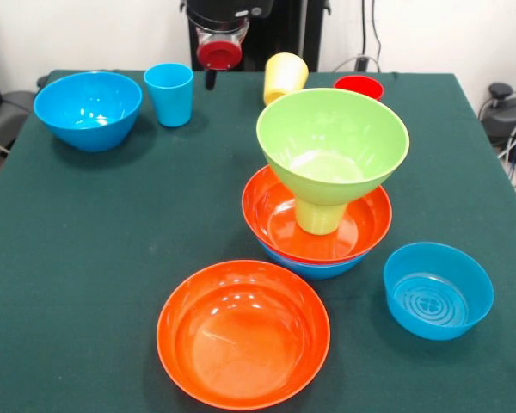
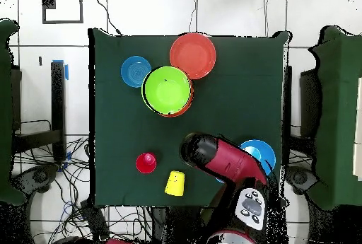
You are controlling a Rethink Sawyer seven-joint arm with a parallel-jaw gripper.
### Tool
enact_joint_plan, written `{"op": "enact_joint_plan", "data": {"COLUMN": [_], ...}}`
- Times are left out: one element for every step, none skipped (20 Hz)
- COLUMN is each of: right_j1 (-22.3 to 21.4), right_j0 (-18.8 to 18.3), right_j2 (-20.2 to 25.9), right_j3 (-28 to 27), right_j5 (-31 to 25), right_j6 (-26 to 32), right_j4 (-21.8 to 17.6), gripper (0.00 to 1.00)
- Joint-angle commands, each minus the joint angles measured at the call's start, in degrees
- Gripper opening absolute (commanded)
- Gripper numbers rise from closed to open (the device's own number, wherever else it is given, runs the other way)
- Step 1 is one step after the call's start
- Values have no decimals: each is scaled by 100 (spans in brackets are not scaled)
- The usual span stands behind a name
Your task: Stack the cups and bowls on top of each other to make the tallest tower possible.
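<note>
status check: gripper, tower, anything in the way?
Gripper drawn back at far edge, fingers unclear. Tower: blue bowl, orange bowl, yellow cup, green bowl on top. Blue cup on the table, unstacked. Nothing blocking the tower.

A robotics lab, by the look of it — a red and black robot arm stands at a tabletop covered in dark green cloth; loose cables trail over a pale tiled floor — with plain white walls behind and green-covered furniture alongside.
</note>
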State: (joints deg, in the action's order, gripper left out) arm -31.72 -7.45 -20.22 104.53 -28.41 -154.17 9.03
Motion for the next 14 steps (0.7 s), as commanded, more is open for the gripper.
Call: {"op": "enact_joint_plan", "data": {"right_j1": [39,16,-28,-63,-109,-154,-156,-177,-202,-227,-252,-275,-304,-298], "right_j0": [141,138,167,177,195,212,215,175,167,160,152,98,57,93], "right_j2": [580,586,572,563,538,513,507,549,572,596,620,689,725,656], "right_j3": [-302,-286,-282,-273,-282,-292,-327,-323,-286,-248,-210,-167,-144,-189], "right_j5": [-591,-605,-654,-698,-783,-869,-918,-898,-818,-739,-659,-666,-759,-823], "right_j6": [121,136,143,149,158,166,205,275,305,334,363,409,412,374], "right_j4": [-270,-270,-279,-279,-288,-297,-325,-353,-366,-379,-392,-373,-331,-356], "gripper": [0,0,0,0,0,0,0,100,100,100,100,100,100,100]}}
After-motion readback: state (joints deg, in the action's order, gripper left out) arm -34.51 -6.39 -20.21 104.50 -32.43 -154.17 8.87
